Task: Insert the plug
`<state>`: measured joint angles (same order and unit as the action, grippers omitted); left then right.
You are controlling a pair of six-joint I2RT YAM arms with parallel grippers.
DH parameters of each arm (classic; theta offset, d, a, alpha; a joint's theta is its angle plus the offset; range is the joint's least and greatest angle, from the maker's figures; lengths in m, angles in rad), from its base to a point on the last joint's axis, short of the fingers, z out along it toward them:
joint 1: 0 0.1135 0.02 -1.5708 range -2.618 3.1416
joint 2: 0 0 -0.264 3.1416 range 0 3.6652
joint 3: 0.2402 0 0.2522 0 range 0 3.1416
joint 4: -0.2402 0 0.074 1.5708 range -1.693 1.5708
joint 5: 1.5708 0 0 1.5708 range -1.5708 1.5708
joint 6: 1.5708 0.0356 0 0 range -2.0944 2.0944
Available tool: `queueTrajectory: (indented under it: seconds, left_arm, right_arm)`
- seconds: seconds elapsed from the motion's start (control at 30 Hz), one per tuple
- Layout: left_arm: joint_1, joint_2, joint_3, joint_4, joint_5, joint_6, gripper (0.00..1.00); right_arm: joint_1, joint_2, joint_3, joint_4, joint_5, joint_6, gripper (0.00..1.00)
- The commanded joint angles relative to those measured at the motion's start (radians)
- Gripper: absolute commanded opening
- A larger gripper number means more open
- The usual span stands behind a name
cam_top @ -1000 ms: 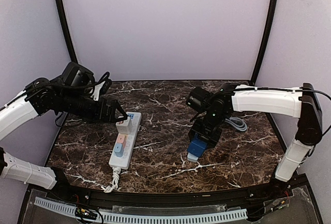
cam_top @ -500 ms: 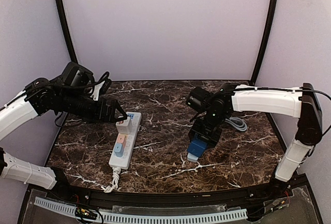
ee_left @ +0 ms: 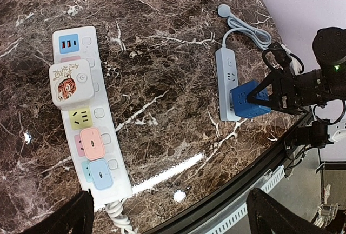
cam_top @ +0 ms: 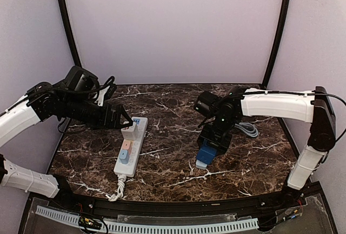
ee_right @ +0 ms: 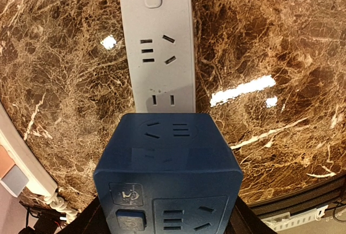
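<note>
half done: our right claw (cam_top: 210, 148) gripped the blue plug (ee_right: 167, 174) over the grey strip (ee_right: 157, 39), unseated; our left claw (cam_top: 125, 119) gaped.

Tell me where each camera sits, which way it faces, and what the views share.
Top external: above and behind the bases, facing forward and down over the marble table; both arms, left gripper and right gripper show.
Left wrist: on the left arm, looking down at the colourful power strip; its open fingers at the bottom corners.
Right wrist: straight down on the blue cube over the white strip; its fingers flank the cube.
Shared: all three show the blue cube.
</note>
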<state>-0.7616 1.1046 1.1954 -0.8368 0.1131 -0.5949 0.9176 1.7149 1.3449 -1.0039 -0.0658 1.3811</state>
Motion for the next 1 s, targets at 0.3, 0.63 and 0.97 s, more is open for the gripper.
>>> queueTrajectory:
  seconds: [0.3,0.63,0.97]
  left_arm:
    - [0.005,-0.011,-0.018,-0.005,0.01,0.007,0.99]
    - [0.007,-0.014,-0.017,-0.01,0.004,0.015,0.99]
    - [0.011,-0.011,-0.017,-0.004,0.005,0.018,0.99]
  right_arm:
    - [0.012,0.039,0.032,-0.007,0.012,-0.027,0.0]
    - [0.014,0.079,0.046,-0.016,0.015,-0.042,0.0]
    - [0.036,0.15,0.126,-0.065,0.037,-0.081,0.0]
